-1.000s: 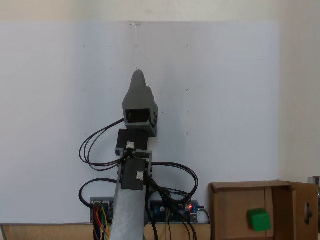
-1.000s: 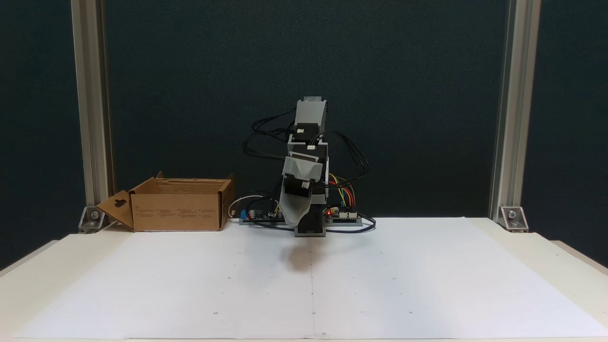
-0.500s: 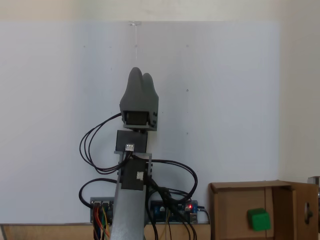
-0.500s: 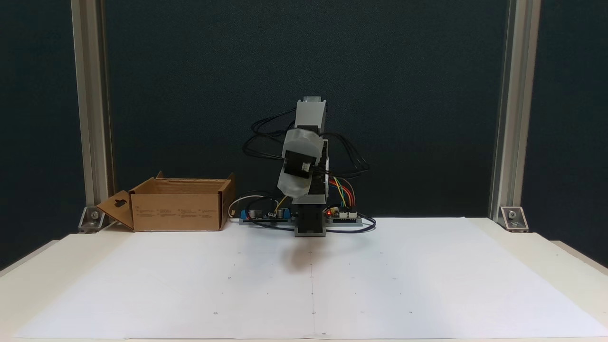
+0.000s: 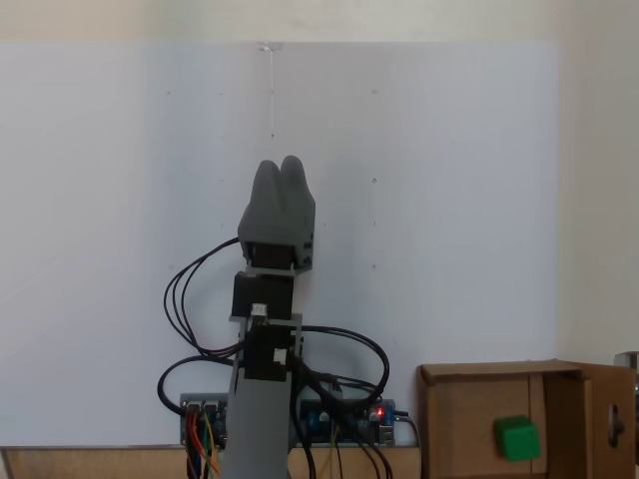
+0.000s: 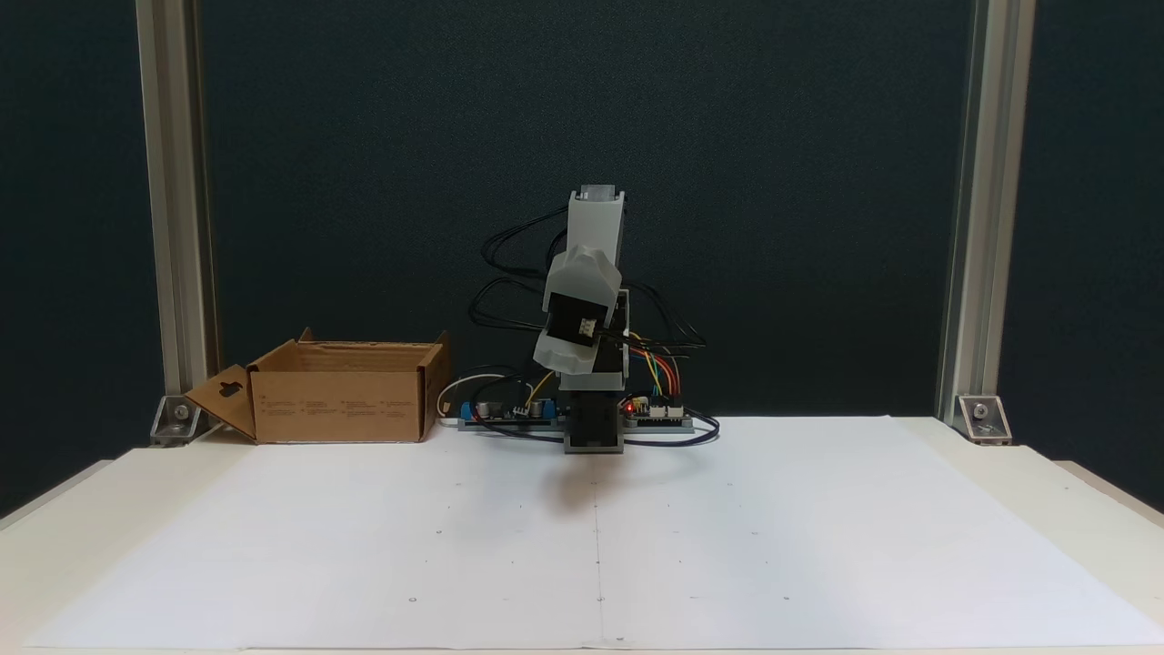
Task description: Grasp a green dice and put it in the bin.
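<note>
In bin (image 5: 469, 419), green dice (image 5: 516, 438), far from fingers (image 5: 281, 168).

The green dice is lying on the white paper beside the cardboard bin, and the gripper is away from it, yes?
Not quite. The green dice lies inside the bin, not on the paper, as the fixed view from above shows. The gripper is indeed away from it.

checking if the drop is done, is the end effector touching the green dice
Apart. A fixed view shows the green dice lying inside the bin, while the end effector sits far off over the white sheet.
</note>
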{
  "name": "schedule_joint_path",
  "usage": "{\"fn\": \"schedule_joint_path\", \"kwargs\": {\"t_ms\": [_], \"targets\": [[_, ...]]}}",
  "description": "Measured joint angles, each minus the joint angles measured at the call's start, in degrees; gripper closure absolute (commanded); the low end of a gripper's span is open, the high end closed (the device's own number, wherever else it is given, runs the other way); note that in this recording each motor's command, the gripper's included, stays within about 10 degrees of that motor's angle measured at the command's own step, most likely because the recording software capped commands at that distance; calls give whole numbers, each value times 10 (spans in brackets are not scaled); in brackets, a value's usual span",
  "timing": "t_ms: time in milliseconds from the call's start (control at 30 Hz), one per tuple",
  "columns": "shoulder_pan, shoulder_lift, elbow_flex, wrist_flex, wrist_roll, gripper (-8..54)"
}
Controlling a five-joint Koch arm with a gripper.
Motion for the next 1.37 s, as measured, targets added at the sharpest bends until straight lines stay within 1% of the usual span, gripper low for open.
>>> {"fn": "schedule_joint_path", "kwargs": {"t_ms": [367, 467, 600, 833, 1367], "targets": [[-1, 0, 11, -149, 0, 6], [1, 0, 62, -202, 0, 6], [1, 0, 88, -250, 0, 6], [1, 0, 89, -337, 0, 6], [0, 0, 91, -345, 0, 6]]}}
